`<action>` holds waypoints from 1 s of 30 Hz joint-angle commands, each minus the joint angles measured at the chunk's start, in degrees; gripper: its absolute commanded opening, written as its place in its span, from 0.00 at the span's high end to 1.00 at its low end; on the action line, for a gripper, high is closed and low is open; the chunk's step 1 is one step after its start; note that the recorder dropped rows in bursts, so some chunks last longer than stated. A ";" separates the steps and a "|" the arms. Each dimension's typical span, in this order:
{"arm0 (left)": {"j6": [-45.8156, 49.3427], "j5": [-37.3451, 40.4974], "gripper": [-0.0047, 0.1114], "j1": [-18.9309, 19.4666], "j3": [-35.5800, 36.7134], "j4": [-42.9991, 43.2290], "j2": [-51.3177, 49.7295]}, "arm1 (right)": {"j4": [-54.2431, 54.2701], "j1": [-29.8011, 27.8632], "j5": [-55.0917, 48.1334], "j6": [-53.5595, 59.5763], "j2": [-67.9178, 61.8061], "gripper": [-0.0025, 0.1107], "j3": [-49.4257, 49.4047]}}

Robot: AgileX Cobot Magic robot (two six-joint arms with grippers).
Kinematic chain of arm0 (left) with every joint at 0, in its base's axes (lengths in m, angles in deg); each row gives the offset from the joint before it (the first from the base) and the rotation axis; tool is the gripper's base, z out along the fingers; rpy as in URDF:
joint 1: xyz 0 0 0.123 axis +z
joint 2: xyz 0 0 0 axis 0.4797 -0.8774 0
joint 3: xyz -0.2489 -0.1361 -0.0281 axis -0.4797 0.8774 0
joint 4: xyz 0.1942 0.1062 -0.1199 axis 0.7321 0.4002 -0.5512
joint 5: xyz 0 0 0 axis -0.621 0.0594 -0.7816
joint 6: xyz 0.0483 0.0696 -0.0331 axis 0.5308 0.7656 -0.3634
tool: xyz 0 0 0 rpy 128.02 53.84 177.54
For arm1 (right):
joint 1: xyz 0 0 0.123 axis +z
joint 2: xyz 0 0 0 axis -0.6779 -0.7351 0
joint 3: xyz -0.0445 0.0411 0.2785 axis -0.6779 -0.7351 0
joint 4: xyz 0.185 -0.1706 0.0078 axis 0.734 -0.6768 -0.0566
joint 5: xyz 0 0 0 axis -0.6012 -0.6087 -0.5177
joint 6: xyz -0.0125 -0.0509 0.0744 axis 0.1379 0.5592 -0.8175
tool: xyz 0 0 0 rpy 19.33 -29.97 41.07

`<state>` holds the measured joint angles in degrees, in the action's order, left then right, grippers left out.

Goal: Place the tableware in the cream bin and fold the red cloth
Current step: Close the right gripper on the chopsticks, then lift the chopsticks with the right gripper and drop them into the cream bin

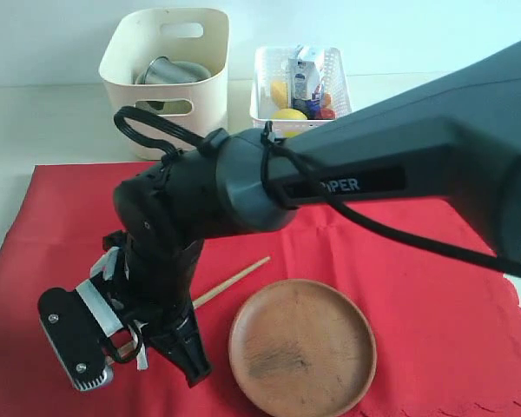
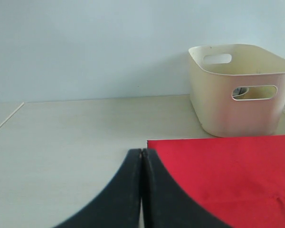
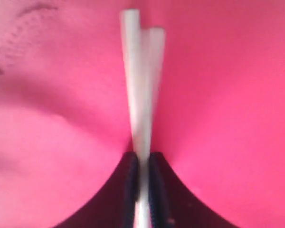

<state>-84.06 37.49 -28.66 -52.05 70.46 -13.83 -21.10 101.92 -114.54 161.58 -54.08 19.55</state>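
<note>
The red cloth [image 1: 417,287] lies spread flat on the table. My right gripper [image 1: 194,369] reaches across to the left side of the cloth and is shut on the wooden chopsticks [image 1: 239,278]. In the right wrist view the chopsticks [image 3: 141,85] run between the closed fingers of the right gripper [image 3: 142,156], over the cloth [image 3: 228,95]. A round brown wooden plate [image 1: 302,346] rests on the cloth beside it. The cream bin [image 1: 169,109] stands behind the cloth with a steel cup [image 1: 161,69] inside. My left gripper [image 2: 141,152] is shut and empty near the cloth's corner [image 2: 228,171], facing the bin [image 2: 240,114].
A white lattice basket [image 1: 265,87] to the right of the bin holds a milk carton [image 1: 306,78] and a yellow fruit [image 1: 288,115]. The right arm's dark body [image 1: 373,174] covers much of the middle of the exterior view.
</note>
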 commanded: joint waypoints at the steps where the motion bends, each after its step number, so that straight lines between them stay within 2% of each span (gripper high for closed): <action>1: -0.04 0.00 0.95 0.00 0.17 -0.31 0.39 | -4.20 0.07 5.33 2.56 -0.71 0.98 -0.17; 14: -0.04 0.00 0.95 0.00 0.17 -0.31 0.39 | -6.29 -0.04 17.20 2.26 1.47 0.98 -0.17; 17: -0.04 0.00 0.95 0.00 0.17 -0.31 0.39 | -6.17 -0.53 21.49 -1.00 3.82 0.98 -0.17; 26: -0.04 0.00 0.95 0.00 0.17 -0.31 0.39 | -6.03 -5.26 34.38 -5.15 10.31 0.98 -0.17; 30: -0.04 0.00 0.95 0.00 0.17 -0.31 0.39 | -5.38 -6.72 43.39 -5.15 10.57 0.98 -0.17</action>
<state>-84.06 37.49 -28.66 -52.05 70.46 -13.83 -27.15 96.31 -77.74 156.93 -44.10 19.55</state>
